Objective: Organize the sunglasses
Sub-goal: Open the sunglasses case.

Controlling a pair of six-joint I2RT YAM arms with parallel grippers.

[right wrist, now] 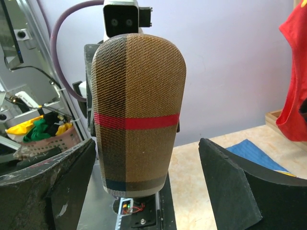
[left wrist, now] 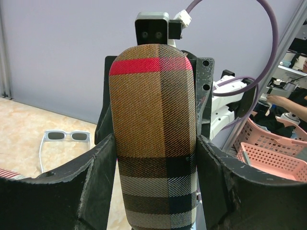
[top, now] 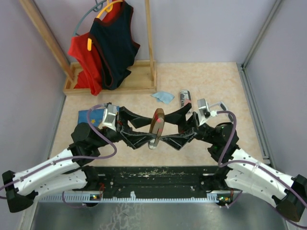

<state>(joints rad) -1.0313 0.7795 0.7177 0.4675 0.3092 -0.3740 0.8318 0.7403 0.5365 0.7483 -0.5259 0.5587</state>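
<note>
Near middle of table (top: 216, 86): left gripper (left wrist: 156, 139) clamped on plaid case (top: 156, 125), held aloft; right gripper (right wrist: 147, 141) gapes wide around same case, not squeezing; white-grey sunglasses (left wrist: 67, 136) lie flat.

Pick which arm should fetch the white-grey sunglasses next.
Right, probably. The left gripper is clamped on the plaid case; the right gripper stands open around it, gaps either side, free to leave. The white-grey sunglasses lie on the table toward the right arm's side.
</note>
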